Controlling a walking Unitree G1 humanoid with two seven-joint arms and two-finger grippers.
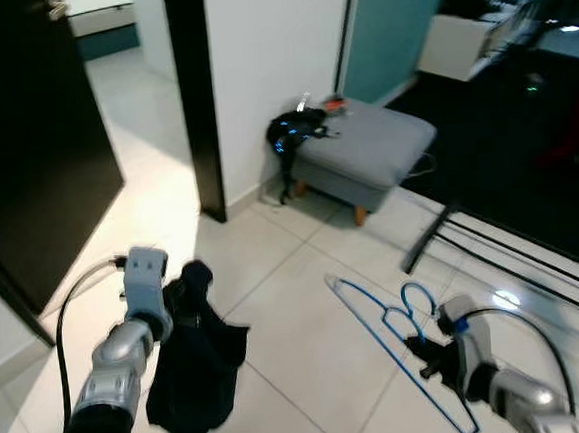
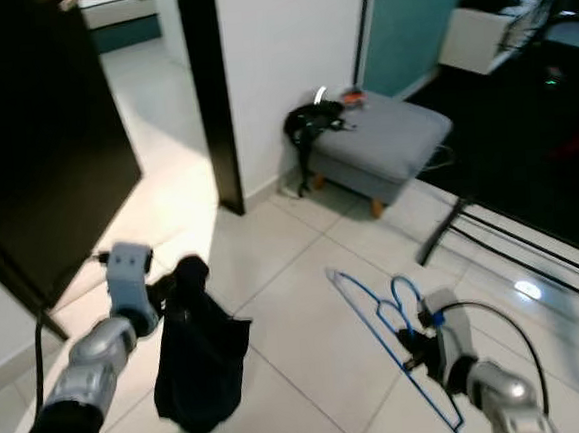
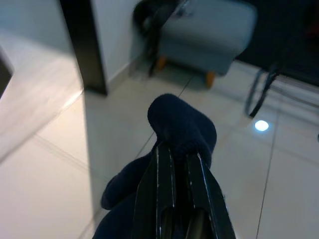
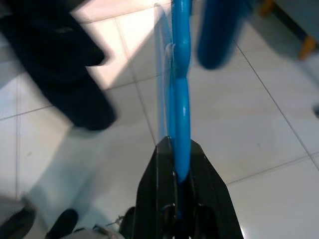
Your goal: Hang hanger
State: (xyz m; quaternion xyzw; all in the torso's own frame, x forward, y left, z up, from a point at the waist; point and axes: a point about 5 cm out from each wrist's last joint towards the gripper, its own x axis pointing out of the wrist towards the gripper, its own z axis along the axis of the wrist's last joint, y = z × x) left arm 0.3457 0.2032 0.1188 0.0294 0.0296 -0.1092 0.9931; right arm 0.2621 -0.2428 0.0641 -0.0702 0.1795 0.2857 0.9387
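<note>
Head view: the left hand (image 1: 181, 297) holds up a dark garment (image 1: 193, 369) over the tiled floor (image 1: 300, 346); the right hand (image 1: 428, 359) holds a blue hanger (image 1: 395, 344) in the air. Left wrist view: fingers (image 3: 164, 172) pinch the garment. Right wrist view: fingers (image 4: 162, 164) are closed on the hanger.

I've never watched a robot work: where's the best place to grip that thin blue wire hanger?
Probably at the neck just below the hook, where the right gripper holds the thin blue wire hanger. Approaching from its edge, the fingers close across the wire, leaving the hook free for hanging.
</note>
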